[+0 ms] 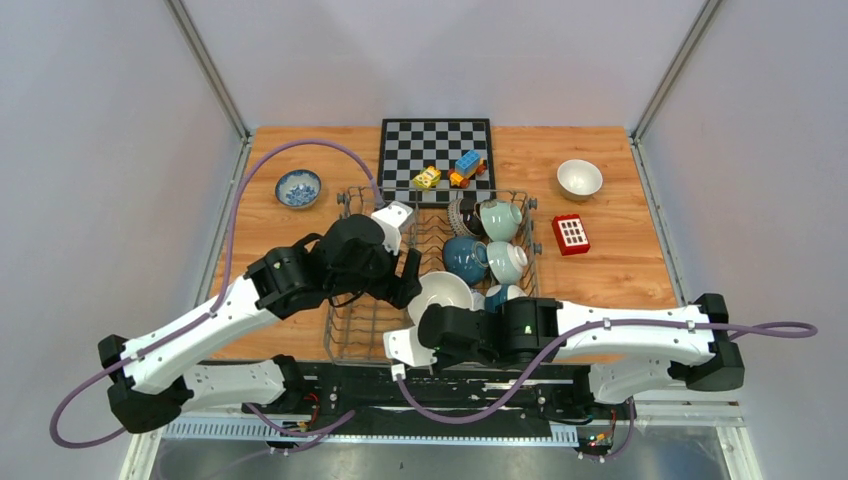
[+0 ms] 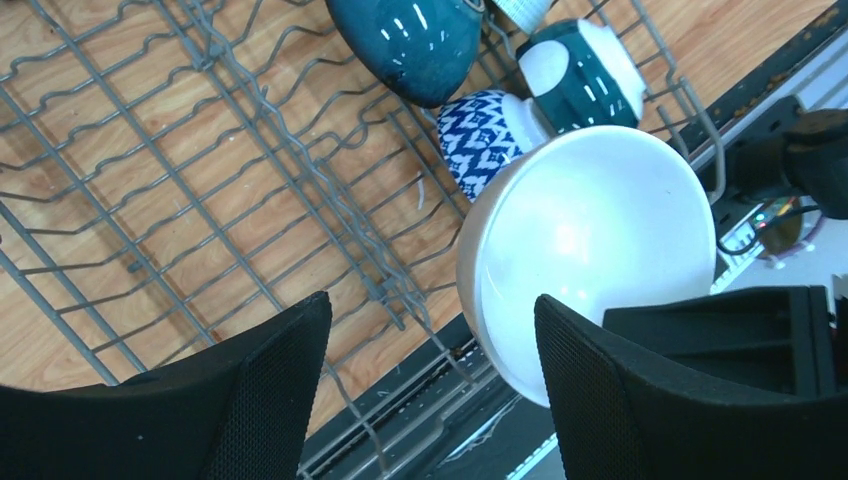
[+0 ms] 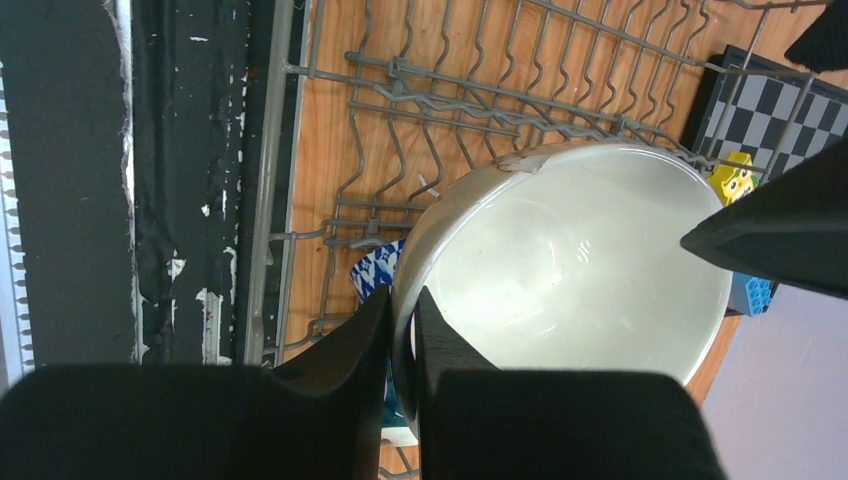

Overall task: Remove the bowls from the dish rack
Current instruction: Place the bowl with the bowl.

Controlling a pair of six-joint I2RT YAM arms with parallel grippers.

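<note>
Both grippers are meeting at one cream bowl [image 1: 440, 292] over the near part of the rack [image 1: 350, 335].

The left gripper [image 2: 430, 310] is hanging above the rack with its fingers spread wide. The cream bowl is lying partly between them, close by the finger at that view's right, contact unclear. The right gripper [image 3: 402, 297] is pinching the bowl's rim, one finger inside and one outside. Only its own wrist camera is showing this, the arm hiding it from above. The left wrist view is showing a patterned bowl [image 2: 480, 145] and a teal bowl [image 2: 420, 40] beyond the cream one. Only the top view is showing a blue bowl [image 1: 298, 187] on the table [image 1: 620, 270] at far left and a white bowl [image 1: 579, 178] at far right.
</note>
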